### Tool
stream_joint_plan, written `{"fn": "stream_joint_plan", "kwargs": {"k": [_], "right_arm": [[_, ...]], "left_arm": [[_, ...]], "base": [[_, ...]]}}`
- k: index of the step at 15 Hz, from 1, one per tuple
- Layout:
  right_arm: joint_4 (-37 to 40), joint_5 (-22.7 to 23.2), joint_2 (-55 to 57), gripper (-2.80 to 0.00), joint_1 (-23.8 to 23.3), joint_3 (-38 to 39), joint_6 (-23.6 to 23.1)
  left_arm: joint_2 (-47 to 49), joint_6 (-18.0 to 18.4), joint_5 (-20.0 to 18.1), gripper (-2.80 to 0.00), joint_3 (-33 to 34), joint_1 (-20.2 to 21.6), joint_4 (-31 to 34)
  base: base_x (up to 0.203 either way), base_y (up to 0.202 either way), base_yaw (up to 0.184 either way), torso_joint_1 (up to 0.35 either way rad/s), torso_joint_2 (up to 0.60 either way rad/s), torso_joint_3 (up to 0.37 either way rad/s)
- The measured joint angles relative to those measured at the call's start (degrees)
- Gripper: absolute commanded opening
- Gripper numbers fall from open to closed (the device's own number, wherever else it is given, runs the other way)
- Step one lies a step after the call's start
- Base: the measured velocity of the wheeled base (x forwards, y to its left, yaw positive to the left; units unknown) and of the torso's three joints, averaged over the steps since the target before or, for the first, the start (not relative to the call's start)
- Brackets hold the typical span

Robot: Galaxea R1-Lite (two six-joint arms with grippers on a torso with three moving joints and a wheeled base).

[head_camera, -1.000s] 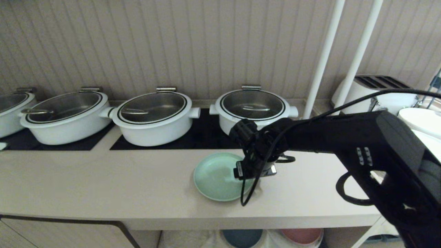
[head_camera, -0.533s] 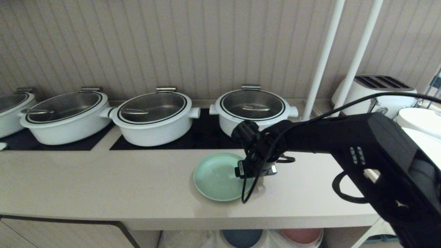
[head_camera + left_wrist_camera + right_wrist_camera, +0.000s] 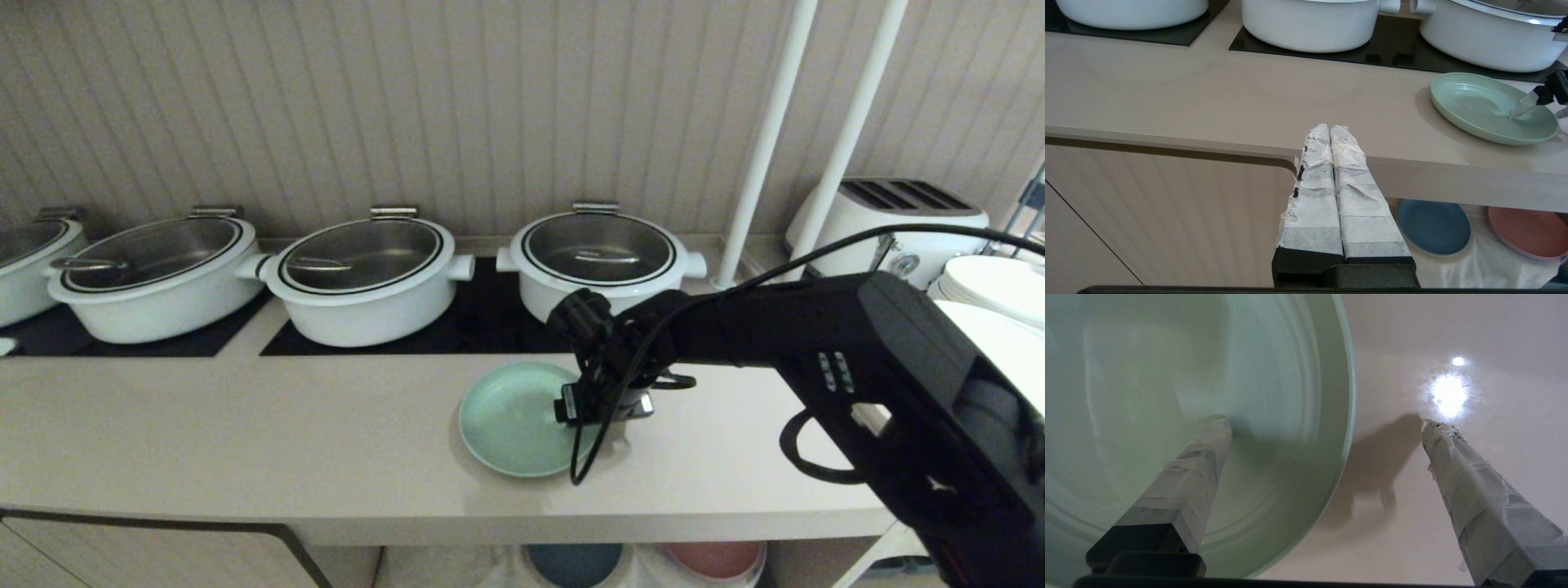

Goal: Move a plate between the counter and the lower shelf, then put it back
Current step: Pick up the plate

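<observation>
The plate lay flat on the worktop, in front of the rightmost of the white pots and near the worktop's front edge. The right gripper was released and spread wide, pointing down astride the plate's right rim: one taped finger stood over the inside of the plate, the other over the bare worktop just outside the rim. Whether the inner fingertip touched the plate surface could not be told. Nothing was held between the fingers.

The left gripper was clenched on nothing, its taped fingers pressed together. In its own wrist view it sat low before the worktop's front edge, well apart from the plate.

Below the worktop, the lower shelf showed its white cloth floor, with a dark blue plate and a pink plate lying on it side by side. A white toaster and stacked white plates stood to the right.
</observation>
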Motion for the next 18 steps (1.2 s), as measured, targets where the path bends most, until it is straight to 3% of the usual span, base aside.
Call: {"fn": "stream_joint_plan", "kwargs": {"k": [18], "right_arm": [[-1.0,-0.4,0.7,0.0,0.0,0.0,-1.8]], "left_arm": [[0.0,0.0,0.0,-2.8,0.0,0.0,0.0]], "base": [[0.0,0.0,0.0,0.0,0.0,0.0]]}}
